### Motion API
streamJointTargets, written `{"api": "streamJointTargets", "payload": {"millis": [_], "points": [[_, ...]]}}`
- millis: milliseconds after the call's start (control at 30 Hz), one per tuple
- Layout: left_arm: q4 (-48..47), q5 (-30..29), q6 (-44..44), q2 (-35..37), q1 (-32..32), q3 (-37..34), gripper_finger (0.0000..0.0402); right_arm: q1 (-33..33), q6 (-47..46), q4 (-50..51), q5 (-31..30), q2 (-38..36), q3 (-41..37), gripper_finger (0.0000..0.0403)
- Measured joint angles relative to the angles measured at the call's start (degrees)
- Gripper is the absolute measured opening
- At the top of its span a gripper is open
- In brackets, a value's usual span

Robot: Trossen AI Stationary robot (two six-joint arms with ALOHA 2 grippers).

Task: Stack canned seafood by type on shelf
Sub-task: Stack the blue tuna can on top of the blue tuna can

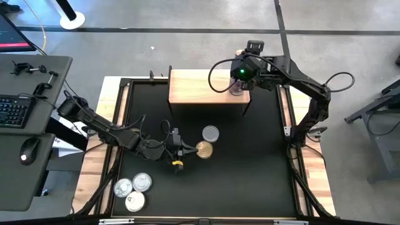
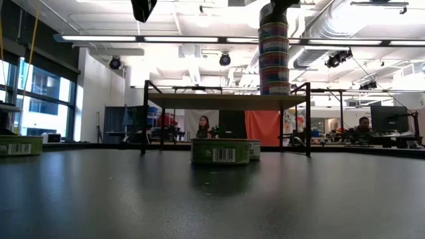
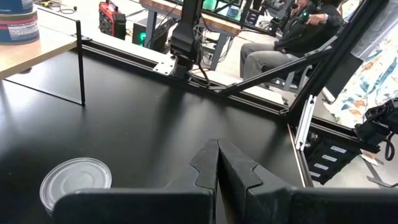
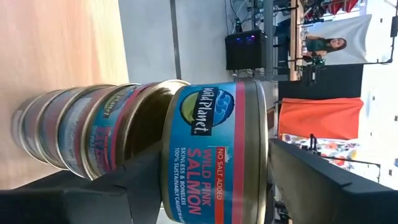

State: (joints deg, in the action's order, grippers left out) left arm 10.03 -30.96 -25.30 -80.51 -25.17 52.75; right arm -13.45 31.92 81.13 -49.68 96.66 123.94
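Right gripper (image 4: 214, 177): we see it over the right end of the shelf (image 1: 194, 87), its fingers (image 4: 323, 180) spread to the width of one tin and closed on the top salmon tin (image 4: 214, 149); one finger lies along each side of the blue and pink label.
Stack (image 2: 273, 60): we count several blue-labelled tins piled upright on the shelf's pale wood top, near its right end; the gripped tin sits tilted against the pile's top in the right wrist view.
Left gripper (image 3: 217, 163): we find it low over the middle of the table (image 1: 262, 169), its fingers pressed together with nothing between them.
Gold-topped tin (image 1: 204, 149): it sits on the table just beside the left fingertips in the high view, outside them.
Silver-topped tin (image 1: 210, 133): it rests on the table, touching or nearly touching the gold one; in the left wrist view it lies off to one side of the fingers.
Three silver tins (image 1: 134, 191): they sit clustered on the table's near left corner, well apart from both grippers.
Green-labelled tin (image 2: 220, 151): in the low view it stands in front of the shelf's legs.
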Motion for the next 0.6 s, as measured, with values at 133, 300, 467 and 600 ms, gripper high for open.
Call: {"api": "streamJointTargets", "payload": {"millis": [133,300,467,600], "points": [[-0.19,-0.01,0.0,0.0,0.0,0.0,0.0,0.0,-0.04,0.04,0.67,-0.02,0.89,0.0262],[-0.25,-0.02,0.0,0.0,0.0,0.0,0.0,0.0,-3.9,0.73,2.53,-0.03,3.33,0.0263],[-0.41,-0.02,0.0,0.0,0.0,0.02,0.0,-0.02,-7.08,3.56,3.71,-0.15,4.02,0.0263],[-0.42,-0.02,0.0,0.0,0.0,0.02,0.0,-0.02,-7.72,3.97,5.61,-0.13,4.02,0.0263]]}}
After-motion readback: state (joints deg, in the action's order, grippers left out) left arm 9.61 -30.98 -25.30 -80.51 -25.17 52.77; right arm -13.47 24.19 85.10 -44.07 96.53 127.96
